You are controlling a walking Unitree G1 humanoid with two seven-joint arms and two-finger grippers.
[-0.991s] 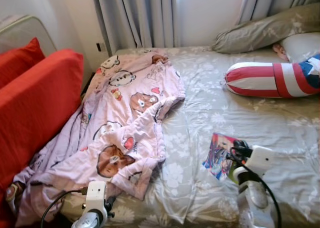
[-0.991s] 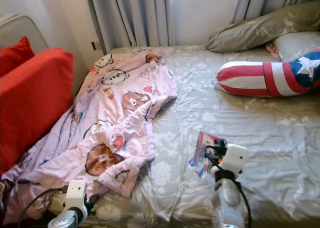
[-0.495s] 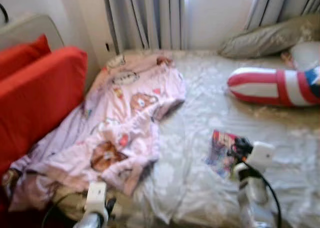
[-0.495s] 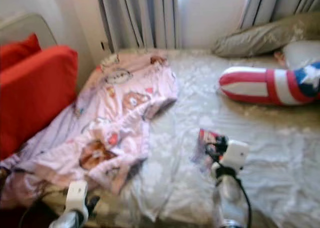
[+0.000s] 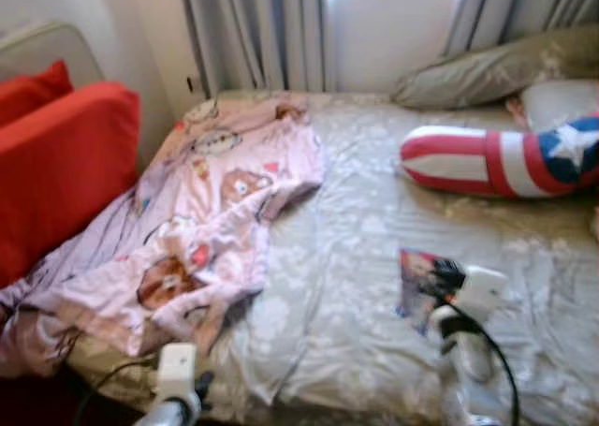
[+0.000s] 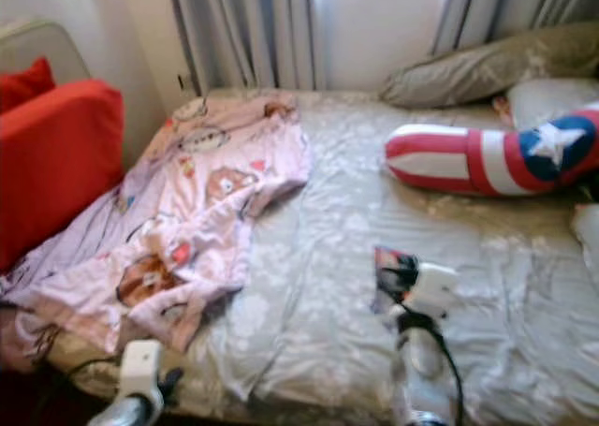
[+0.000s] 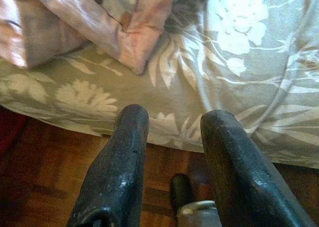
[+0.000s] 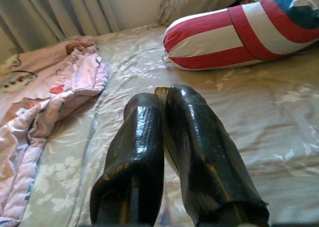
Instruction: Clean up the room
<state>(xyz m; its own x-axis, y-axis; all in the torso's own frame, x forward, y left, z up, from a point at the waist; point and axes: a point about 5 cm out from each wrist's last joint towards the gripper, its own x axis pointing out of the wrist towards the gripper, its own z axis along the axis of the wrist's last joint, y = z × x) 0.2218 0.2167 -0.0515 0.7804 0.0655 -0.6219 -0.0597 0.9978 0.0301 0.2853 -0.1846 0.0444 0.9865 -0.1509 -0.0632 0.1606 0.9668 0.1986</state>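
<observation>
A colourful picture booklet (image 5: 415, 278) is over the grey floral bed sheet (image 5: 356, 248), near the bed's front right. My right gripper (image 5: 440, 278) is shut on its edge; in the right wrist view a thin edge of the booklet (image 8: 161, 91) shows between the two pressed black fingers (image 8: 137, 152). A pink cartoon-print blanket (image 5: 201, 220) lies crumpled across the bed's left half and hangs over its side. My left gripper (image 7: 172, 119) is open and holds nothing, low at the bed's near edge just below a corner of the pink blanket (image 7: 134, 47).
A red, white and blue bolster (image 5: 487, 159) and grey pillows (image 5: 496, 66) lie at the far right of the bed. Red cushions (image 5: 56, 164) stand on the left. Curtains (image 5: 253, 33) hang behind. Wooden floor (image 7: 40, 187) runs under the bed edge.
The whole picture has shifted left and is blurred, so the camera has moved. The right gripper still holds the booklet; the blanket and pillows lie as before.
</observation>
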